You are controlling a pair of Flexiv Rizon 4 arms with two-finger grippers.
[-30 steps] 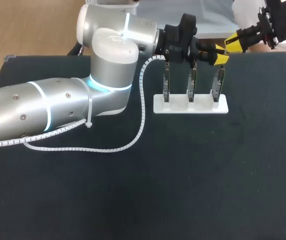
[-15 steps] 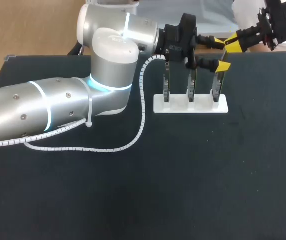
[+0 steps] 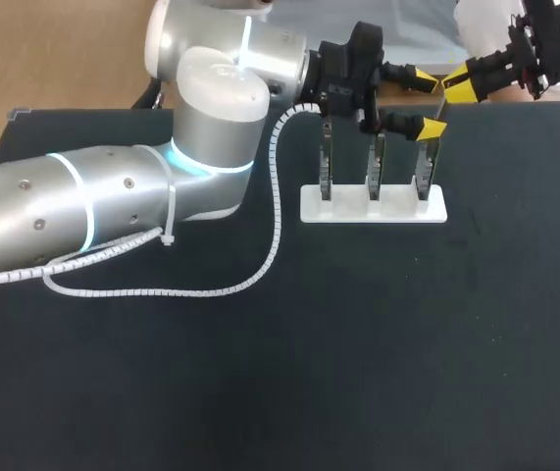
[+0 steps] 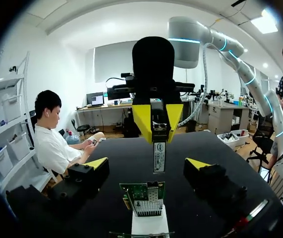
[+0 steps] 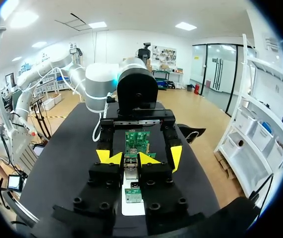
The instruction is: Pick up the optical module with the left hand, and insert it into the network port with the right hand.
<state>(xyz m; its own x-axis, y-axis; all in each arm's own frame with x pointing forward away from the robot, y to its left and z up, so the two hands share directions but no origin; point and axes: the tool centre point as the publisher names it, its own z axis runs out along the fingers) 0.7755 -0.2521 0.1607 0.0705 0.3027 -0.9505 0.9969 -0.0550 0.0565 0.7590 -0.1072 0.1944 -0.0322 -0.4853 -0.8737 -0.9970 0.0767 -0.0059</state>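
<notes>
The optical module [image 4: 159,156], a slim metal bar with a label, hangs from my right gripper [image 4: 158,116], which is shut on it at the table's far side [image 3: 459,83]. My left gripper [image 3: 427,102] stands open around it, its yellow fingertips [image 4: 97,162] spread wide on either side without touching. In the right wrist view the module [image 5: 130,165] sits between my right gripper's own tips [image 5: 130,158], and the left fingertips [image 5: 103,156] flank them. Below stands a white stand [image 3: 373,208] with three upright network cards; the rightmost card [image 3: 425,167] is under both grippers.
A coiled white cable [image 3: 272,245] from my left arm lies looped on the black table [image 3: 358,343], left of the stand. My left arm [image 3: 113,196] stretches across the table's left and far side.
My left gripper has opened wide and let go of the module, which stays in the right gripper. The left arm has shifted slightly.
</notes>
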